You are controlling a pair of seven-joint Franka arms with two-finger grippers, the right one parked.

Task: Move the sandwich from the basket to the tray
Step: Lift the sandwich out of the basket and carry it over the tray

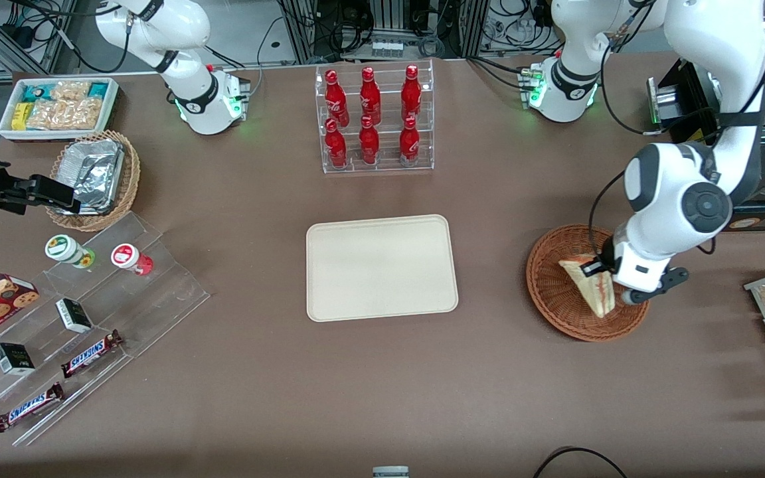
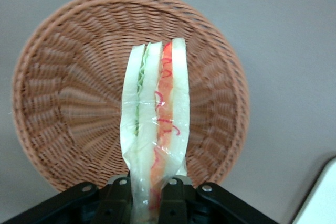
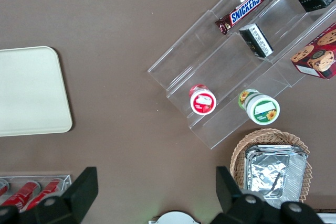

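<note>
tray (image 1: 381, 267) sits bare mid-table, nothing on it yet, so the carrying and setting down are all left to do. basket (image 1: 558, 292) lies well apart from it, toward the working arm's end. gripper (image 2: 149, 188) hangs over the basket, clamped on the sandwich (image 2: 155, 129), which looks lifted clear of the wicker.

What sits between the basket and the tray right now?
Only bare table, as the front view shows. The tray lies unoccupied; the gripper holds the sandwich above the basket.
</note>
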